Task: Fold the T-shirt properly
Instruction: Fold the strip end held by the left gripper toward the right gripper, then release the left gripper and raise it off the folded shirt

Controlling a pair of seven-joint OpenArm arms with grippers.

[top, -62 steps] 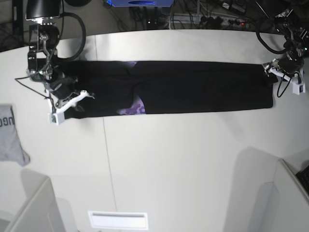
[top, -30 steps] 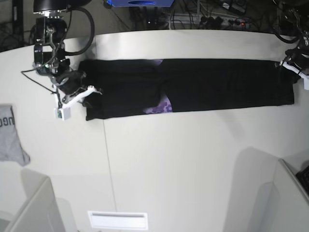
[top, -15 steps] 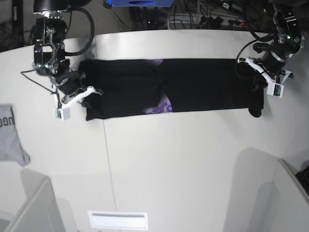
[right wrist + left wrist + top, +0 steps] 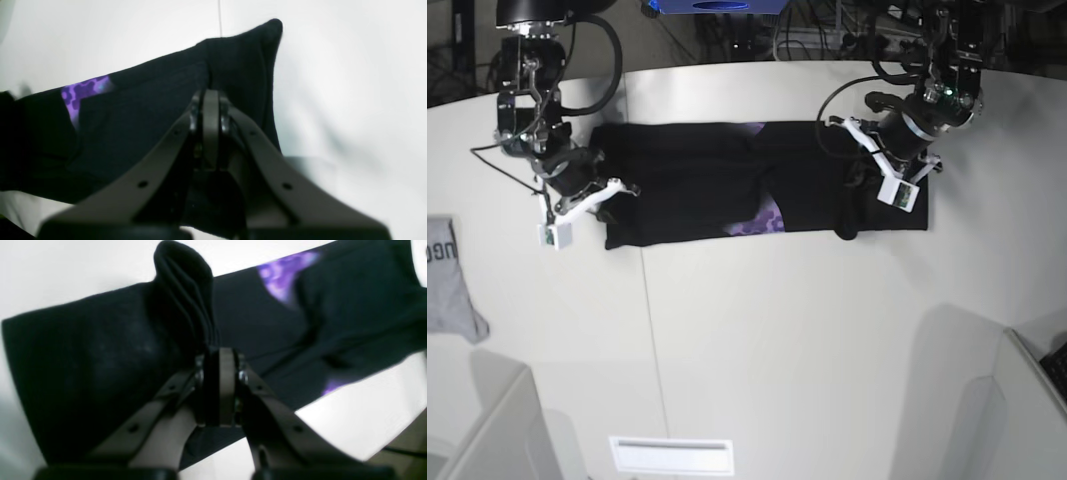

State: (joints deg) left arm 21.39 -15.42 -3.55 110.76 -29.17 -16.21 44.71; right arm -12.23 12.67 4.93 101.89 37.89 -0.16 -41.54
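T-shirt: black cloth already folded into a long band on the white table, its long axis running across the base view from one arm to the other. Purple print shows at a seam near the middle. Left gripper, jaws closed on a bunched end of the band, holds that end lifted and carried inward over the flat part; the wrist view shows soft layered folds rising from the closed fingers. Right gripper is likewise shut, held still over the opposite end. Judged from this, the fold turns on the lifted end travelling along the band toward the opposite end. Grey garment lies well apart at the table's edge.
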